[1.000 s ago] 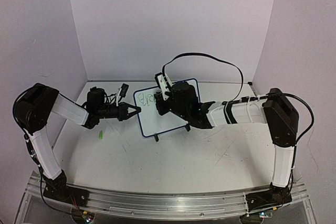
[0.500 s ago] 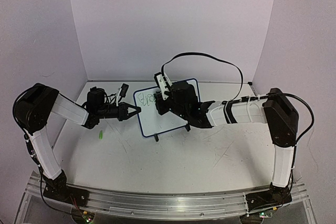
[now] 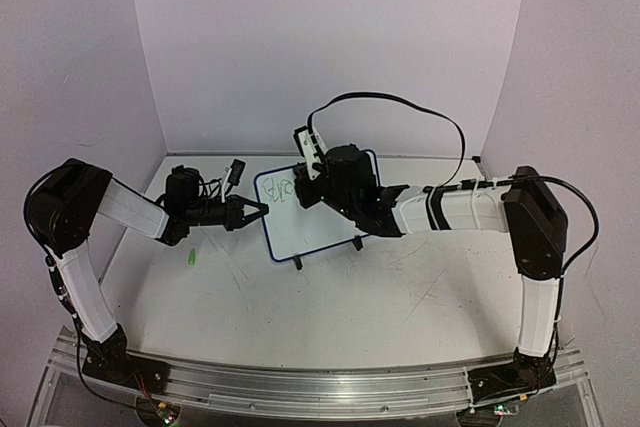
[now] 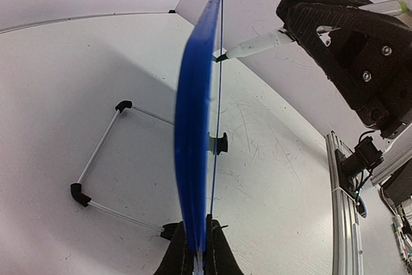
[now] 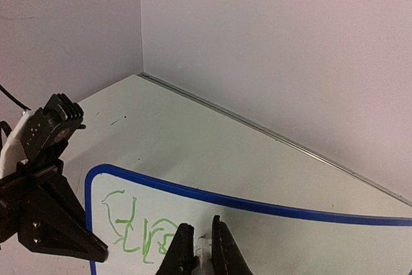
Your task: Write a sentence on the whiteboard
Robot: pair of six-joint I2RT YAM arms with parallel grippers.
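The right arm's wrist has risen a little and edged leftward in the last half second, and its cable arches higher. The left arm has not budged. The right claw [image 5: 201, 225] is clamped on the pen [image 4: 254, 46], whose tip touches the whiteboard [image 3: 312, 217] just ahead of its fingers. The left claw [image 4: 196, 239] is pinched together on the board's edge, holding it upright — edge-on in its own view. The sentence [image 5: 136, 228] lies left of the right claw (only a few green letters so far). Bare white runs off to its right along the board's long axis — judging by that, the next stroke goes there. A wire stand [image 4: 96, 159] sits behind the board. A small green piece [image 3: 188, 258] lies near the left claw, on its base side, blocking nothing.
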